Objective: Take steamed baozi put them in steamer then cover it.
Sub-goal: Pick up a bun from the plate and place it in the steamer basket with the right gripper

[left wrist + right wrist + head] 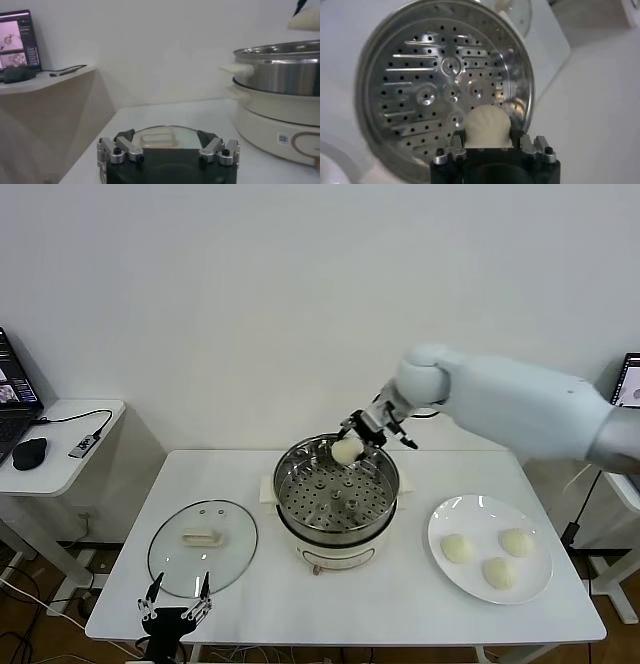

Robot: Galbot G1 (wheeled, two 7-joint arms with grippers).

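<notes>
Right gripper [352, 443] clamped one small round cream-white bun [347, 451] above shiny steel steamer [385, 496], far rim. Best lowered onto perforated tray [427, 95], clear of wall, before release. Left gripper [174, 609] parked wide by glass lid [165, 559].

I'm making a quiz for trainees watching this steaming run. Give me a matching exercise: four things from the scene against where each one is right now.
Things:
1. glass lid
2. held baozi
3. three baozi
4. left gripper

Places:
A. on the white plate
B. flat on the table, on the robot's left of the steamer
C. at the table's near edge, open, empty
D. in the right gripper, above the steamer's far rim

Pairs: 1-B, 2-D, 3-A, 4-C
</notes>
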